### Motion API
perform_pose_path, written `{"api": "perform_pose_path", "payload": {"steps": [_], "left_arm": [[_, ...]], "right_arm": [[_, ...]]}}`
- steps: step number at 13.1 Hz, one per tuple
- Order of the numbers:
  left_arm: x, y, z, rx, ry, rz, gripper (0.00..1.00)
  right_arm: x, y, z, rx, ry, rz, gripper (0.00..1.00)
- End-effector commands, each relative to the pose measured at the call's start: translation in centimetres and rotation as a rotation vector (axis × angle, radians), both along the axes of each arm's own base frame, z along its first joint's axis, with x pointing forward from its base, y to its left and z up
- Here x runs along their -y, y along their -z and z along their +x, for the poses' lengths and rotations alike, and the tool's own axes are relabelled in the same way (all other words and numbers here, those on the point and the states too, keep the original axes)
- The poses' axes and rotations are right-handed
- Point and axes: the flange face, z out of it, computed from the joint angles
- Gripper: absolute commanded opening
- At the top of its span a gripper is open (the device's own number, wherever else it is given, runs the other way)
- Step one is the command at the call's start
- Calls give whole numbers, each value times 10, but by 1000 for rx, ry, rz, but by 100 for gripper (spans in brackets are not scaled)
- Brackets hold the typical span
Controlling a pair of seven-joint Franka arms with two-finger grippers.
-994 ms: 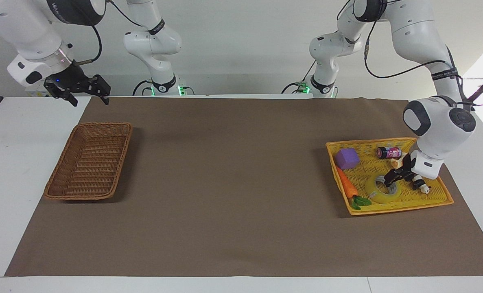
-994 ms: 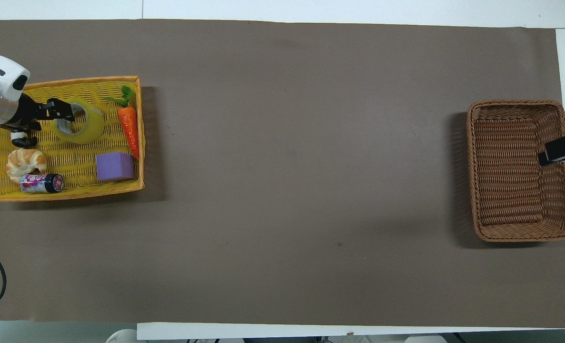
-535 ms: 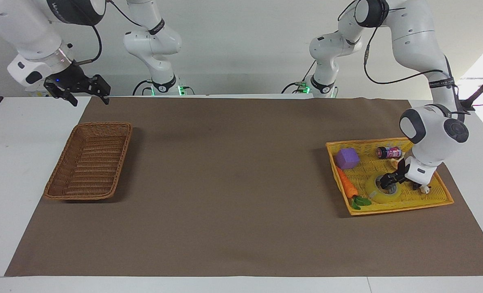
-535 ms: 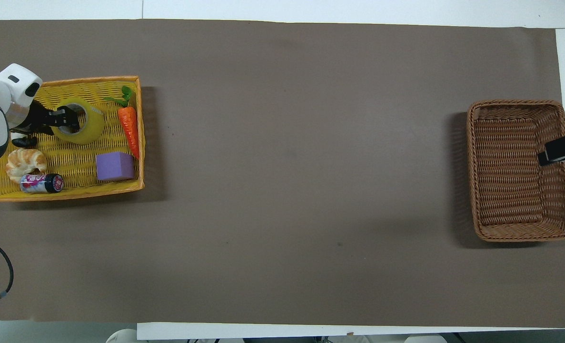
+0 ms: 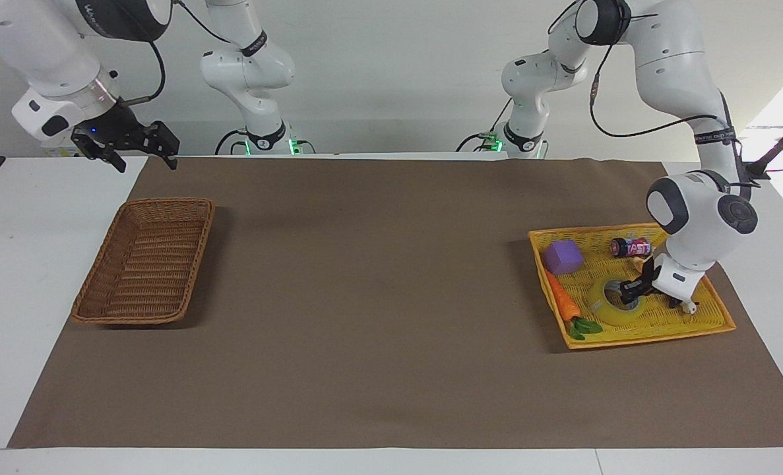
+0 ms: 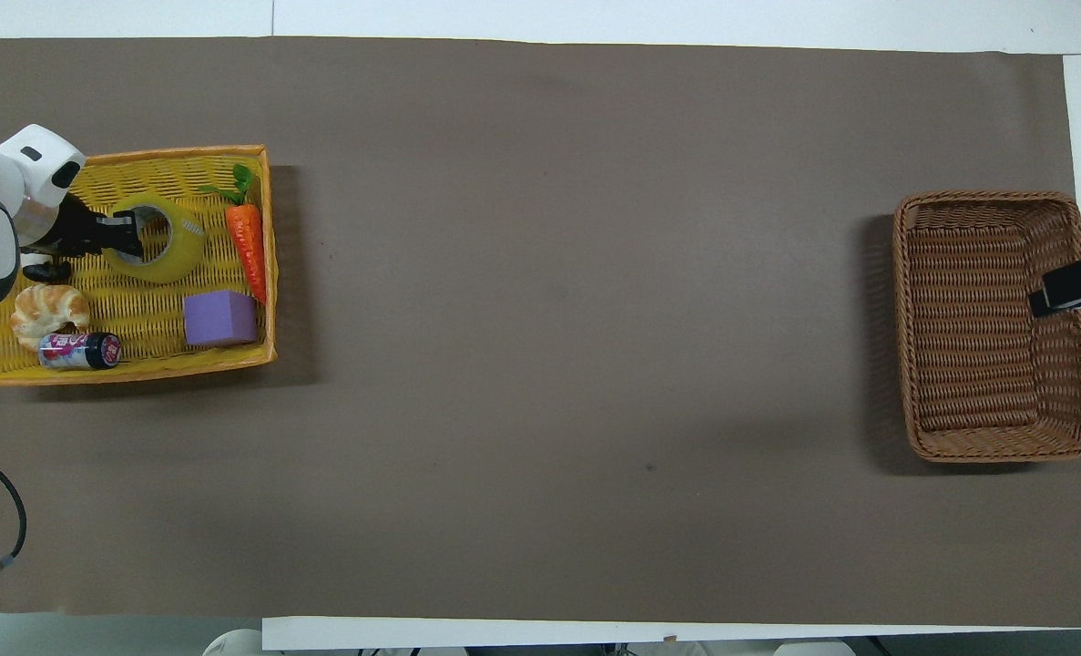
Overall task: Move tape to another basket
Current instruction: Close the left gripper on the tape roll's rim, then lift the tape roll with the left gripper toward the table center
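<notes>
I see the tray (image 5: 708,323) holding the tape (image 5: 605,307), carrot (image 5: 561,300) and block (image 5: 563,256) at the desk's left-arm edge, the basket (image 5: 94,290) at its right-arm edge.

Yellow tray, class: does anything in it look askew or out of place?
Yes: the tape in the yellow tray looks tipped up on one side, with the left gripper at its hole. The other items lie flat.

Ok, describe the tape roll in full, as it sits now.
The tape is a wide ring of translucent yellow film on a grey-white core. It looks tipped up slightly, in the yellow tray at the left arm's end, beside the carrot. The left gripper is at its rim, one finger in the core hole; whether it grips is unclear.
</notes>
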Motion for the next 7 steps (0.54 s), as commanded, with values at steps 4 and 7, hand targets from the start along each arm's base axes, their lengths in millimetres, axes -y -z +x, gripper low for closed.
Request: {"api": "perform_pose_path", "payload": {"steps": [4, 7], "left_arm": [[103, -101, 11, -59, 107, -39, 0], [243, -133, -18, -76, 56, -91, 0]], "right_arm": [[-1, 0, -4, -3, 12, -4, 100], [0, 0, -4, -4, 12, -4, 100]]}}
